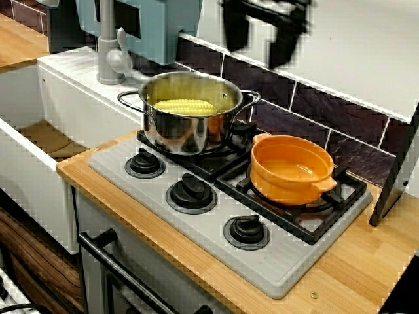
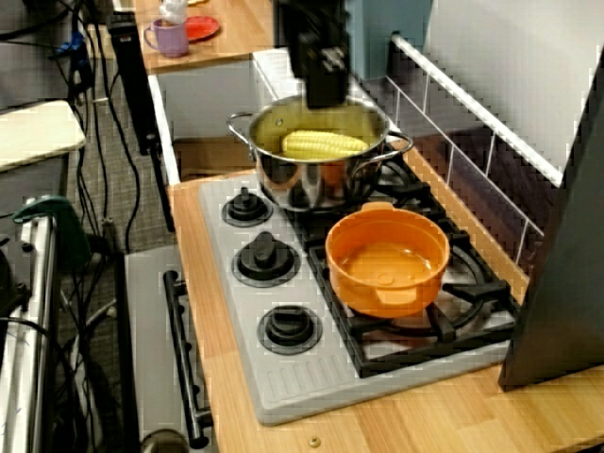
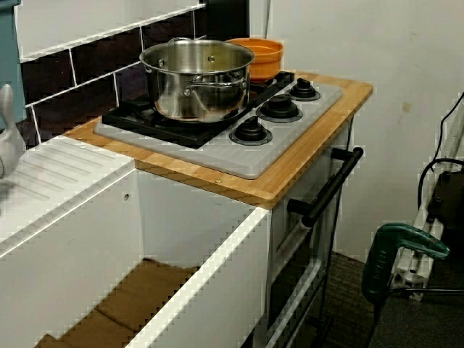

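hand [image 1: 260, 55] above steel pot [image 1: 190, 124], fingers look spread, empty. risk imo: coming down off-centre clips rim, shoves it into orange pot [image 1: 288, 173] just beside, corn [image 1: 185, 106] spills.

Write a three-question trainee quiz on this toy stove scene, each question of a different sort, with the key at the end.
1. What lies inside the shiny two-handled steel pot?
2. True or false: the round orange ceramic pot is empty.
3. Which thing is the blurred black gripper nearest to? A the steel pot; B the white sink; C the oven handle.
Key: 1 a yellow corn cob; 2 true; 3 A.
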You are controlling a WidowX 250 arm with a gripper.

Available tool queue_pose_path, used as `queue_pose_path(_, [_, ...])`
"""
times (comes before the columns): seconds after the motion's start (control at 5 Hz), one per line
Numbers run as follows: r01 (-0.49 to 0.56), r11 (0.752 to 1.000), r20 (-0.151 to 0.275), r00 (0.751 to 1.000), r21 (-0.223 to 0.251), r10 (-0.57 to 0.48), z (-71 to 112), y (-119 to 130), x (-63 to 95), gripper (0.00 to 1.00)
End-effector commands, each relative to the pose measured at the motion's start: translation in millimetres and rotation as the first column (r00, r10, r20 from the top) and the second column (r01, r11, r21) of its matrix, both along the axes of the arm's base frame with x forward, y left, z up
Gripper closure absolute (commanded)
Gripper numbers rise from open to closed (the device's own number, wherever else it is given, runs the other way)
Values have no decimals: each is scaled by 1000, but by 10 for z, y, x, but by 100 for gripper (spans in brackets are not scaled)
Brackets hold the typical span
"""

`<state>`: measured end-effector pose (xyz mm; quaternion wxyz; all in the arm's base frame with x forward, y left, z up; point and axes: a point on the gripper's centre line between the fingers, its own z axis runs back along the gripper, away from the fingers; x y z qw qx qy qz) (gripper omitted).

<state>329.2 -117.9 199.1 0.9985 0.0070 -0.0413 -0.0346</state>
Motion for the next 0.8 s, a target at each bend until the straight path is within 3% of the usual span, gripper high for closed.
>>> queue_pose_path(0.0, [-136,988,93,987,77,128,-114,-492,120,0])
queue_pose_path(0.2, [-274,955,32,962,109,273,-173,-442,120,0])
queue_pose_path(0.4, [-379,919,-1,924,106,381,-163,-324,28,0])
queue_pose_path(0.6, [-486,868,-17,871,104,490,-185,-214,-80,0])
